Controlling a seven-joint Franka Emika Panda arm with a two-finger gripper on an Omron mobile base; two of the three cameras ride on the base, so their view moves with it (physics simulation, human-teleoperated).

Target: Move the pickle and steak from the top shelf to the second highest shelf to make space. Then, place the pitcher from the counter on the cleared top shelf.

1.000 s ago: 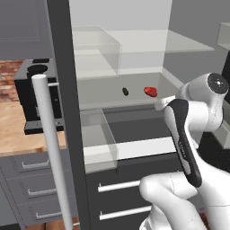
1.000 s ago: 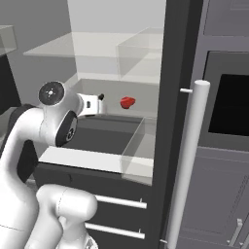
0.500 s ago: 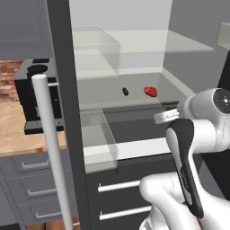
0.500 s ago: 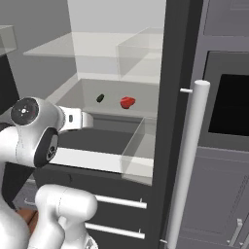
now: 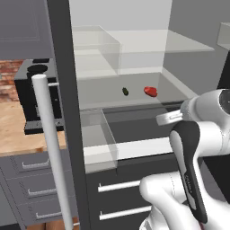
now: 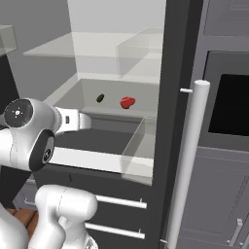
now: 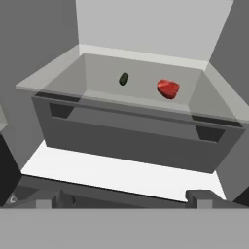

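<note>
The end effector [image 7: 126,197] is hanging released in front of the open fridge, its two dark fingertips [image 7: 200,196] standing wide apart with nothing between them. It is pointing into the fridge, level with the grey drawer [image 7: 131,136] and well short of the food.

Ahead of it and a little higher, the pickle [image 7: 124,79] and the steak [image 7: 168,89] are lying on a pale glass shelf [image 7: 58,73] above that drawer. The two are near each other but apart, the pickle to the left and the steak to the right as the hand camera is looking. The pickle's long axis is running roughly front to back, and I judge backing away from the fridge to go for the pitcher is what comes next.

In the base views another glass shelf [image 5: 188,42] with a clear bin [image 5: 96,49] is sitting higher still, so which level counts as the top is hard to settle. The surface [image 5: 13,130] is showing to the left with a black coffee machine [image 5: 33,99] on it, partly cut off by the fridge door.
</note>
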